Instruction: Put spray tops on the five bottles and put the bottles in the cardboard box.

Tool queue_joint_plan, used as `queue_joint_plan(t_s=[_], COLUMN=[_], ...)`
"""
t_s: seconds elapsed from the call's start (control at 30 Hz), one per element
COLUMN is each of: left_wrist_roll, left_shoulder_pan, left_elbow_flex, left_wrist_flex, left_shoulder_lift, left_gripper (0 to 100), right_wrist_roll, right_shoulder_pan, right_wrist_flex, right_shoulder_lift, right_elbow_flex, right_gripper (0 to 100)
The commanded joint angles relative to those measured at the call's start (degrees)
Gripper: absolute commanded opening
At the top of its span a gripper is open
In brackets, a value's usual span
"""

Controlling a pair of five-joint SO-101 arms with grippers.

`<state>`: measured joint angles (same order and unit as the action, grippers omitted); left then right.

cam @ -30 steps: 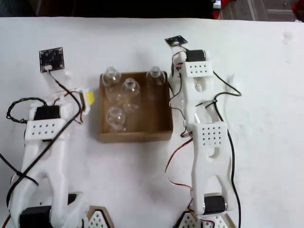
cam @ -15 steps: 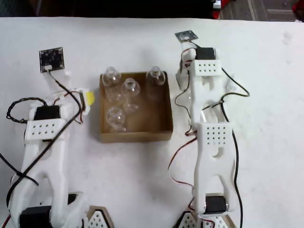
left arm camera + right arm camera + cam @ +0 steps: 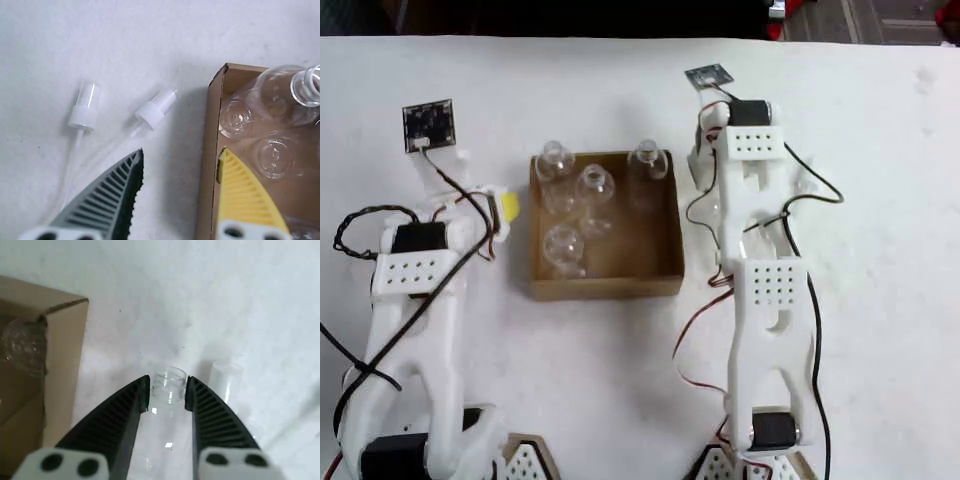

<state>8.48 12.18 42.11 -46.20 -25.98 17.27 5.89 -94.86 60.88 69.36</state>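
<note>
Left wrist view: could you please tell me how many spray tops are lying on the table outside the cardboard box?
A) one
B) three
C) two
C: two spray tops lie loose on the table, beside the cardboard box.

My white bench [image 3: 610, 90] bore the cardboard box [image 3: 605, 288] near its middle. Two spray tops [image 3: 85, 107] lay just beside one box corner, and a clear cap [image 3: 225, 375] stood apart.
</note>
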Motion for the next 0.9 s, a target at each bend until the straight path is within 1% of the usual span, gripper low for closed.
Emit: queue_joint_plan(t_s=[0.0, 0.4, 0.47, 0.6, 0.87], left_wrist_roll=[0.44, 0.44, 0.44, 0.44, 0.44], left_shoulder_pan=[-1.10, -1.10, -1.10, -1.10, -1.10], left_elbow_flex=[-0.44, -0.44, -0.44, -0.44, -0.44], left_wrist_flex=[1.67, 1.67, 1.67, 1.67, 1.67], left_shoulder_lift=[-0.57, -0.57, -0.57, -0.57, -0.40], left_gripper=[23, 23, 23, 23, 23], right_wrist_roll=[0.53, 0.44, 0.44, 0.09, 0.09], right_shoulder_pan=[-0.57, -1.27, -1.27, -1.45, -1.71], right_wrist_flex=[-0.40, -0.40, -0.40, -0.48, -3.82], right_shoulder_lift=[-1.27, -0.13, 0.22, -0.22, -5.41], right_elbow_flex=[2.02, 4.13, 4.48, 4.92, 9.58], right_gripper=[9.4, 9.4, 7.7, 1.2, 2.0])
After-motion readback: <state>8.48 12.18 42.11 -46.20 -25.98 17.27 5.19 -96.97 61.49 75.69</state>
